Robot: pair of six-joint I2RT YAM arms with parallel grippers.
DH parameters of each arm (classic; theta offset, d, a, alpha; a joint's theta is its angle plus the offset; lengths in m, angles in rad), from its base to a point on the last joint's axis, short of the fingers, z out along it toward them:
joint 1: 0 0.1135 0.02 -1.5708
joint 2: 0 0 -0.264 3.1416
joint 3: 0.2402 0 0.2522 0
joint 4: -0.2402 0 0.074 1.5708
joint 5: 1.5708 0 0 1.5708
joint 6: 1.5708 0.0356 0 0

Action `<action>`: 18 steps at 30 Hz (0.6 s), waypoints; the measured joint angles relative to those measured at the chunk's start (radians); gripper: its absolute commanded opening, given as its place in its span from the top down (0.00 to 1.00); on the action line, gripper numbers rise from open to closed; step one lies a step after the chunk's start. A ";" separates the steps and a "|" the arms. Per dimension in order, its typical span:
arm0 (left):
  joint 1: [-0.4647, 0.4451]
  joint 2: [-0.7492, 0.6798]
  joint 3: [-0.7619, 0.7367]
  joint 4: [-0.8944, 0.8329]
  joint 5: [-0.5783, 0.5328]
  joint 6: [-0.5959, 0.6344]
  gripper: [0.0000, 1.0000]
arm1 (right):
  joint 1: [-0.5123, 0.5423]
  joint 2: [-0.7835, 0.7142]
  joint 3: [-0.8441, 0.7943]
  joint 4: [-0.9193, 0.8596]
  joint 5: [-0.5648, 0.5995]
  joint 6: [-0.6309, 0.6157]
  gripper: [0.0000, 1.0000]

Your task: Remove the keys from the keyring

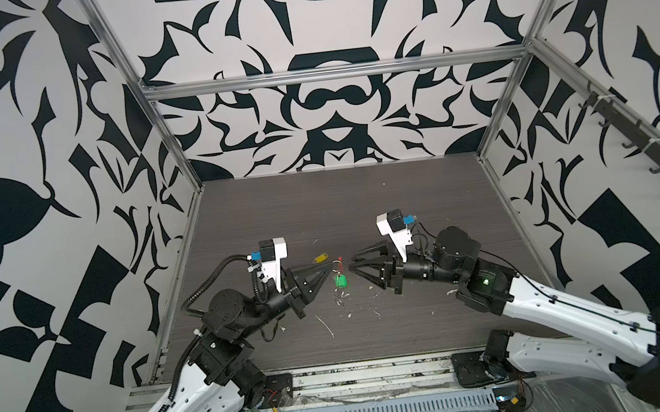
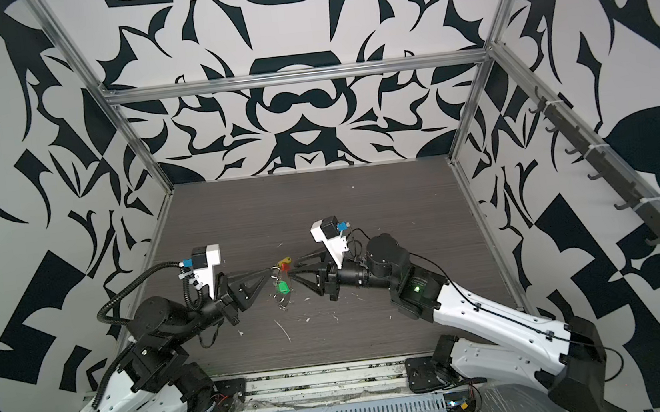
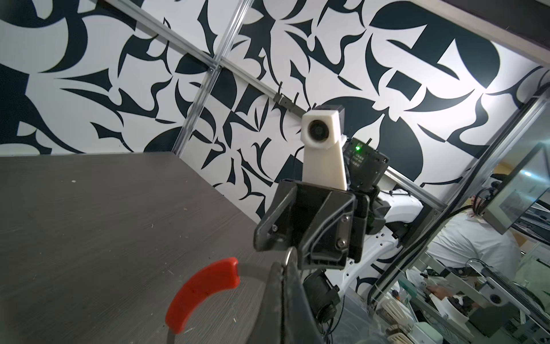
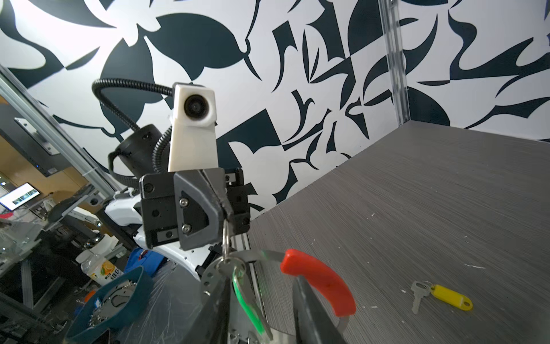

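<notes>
The keyring hangs above the table between the two arms; its red sleeve (image 1: 340, 261) (image 2: 285, 267) (image 3: 205, 292) (image 4: 318, 283) covers part of the thin band. My left gripper (image 1: 329, 272) (image 2: 270, 268) (image 3: 285, 265) is shut on a thin silver ring (image 4: 226, 235) at the keyring's top. The green key tag (image 1: 341, 281) (image 2: 283, 288) (image 4: 247, 300) dangles from the keyring, just beyond the tips of my right gripper (image 1: 351, 264) (image 2: 293, 272) (image 4: 262, 309), which is open and touches nothing. The yellow key tag (image 1: 320, 257) (image 2: 285, 260) (image 4: 452, 297) lies loose on the table with its metal key (image 4: 416, 295).
White scraps (image 1: 328, 328) litter the dark wood-grain table (image 1: 403, 207). A blue bin (image 4: 110, 300) holding metal pieces sits off the table beyond its edge. Aluminium frame posts (image 1: 172, 148) and patterned walls close in the sides and back.
</notes>
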 measured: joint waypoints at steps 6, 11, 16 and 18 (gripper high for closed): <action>0.000 -0.001 -0.039 0.084 -0.037 -0.018 1.00 | 0.008 0.053 -0.034 0.217 -0.004 0.089 0.62; 0.000 -0.005 -0.055 0.130 -0.065 -0.026 1.00 | 0.022 0.085 -0.034 0.315 -0.010 0.124 0.62; 0.000 -0.006 -0.056 0.153 -0.079 -0.036 1.00 | 0.039 0.122 -0.032 0.351 -0.010 0.142 0.64; 0.000 -0.008 -0.057 0.158 -0.085 -0.038 1.00 | 0.049 0.136 -0.030 0.354 -0.010 0.147 0.66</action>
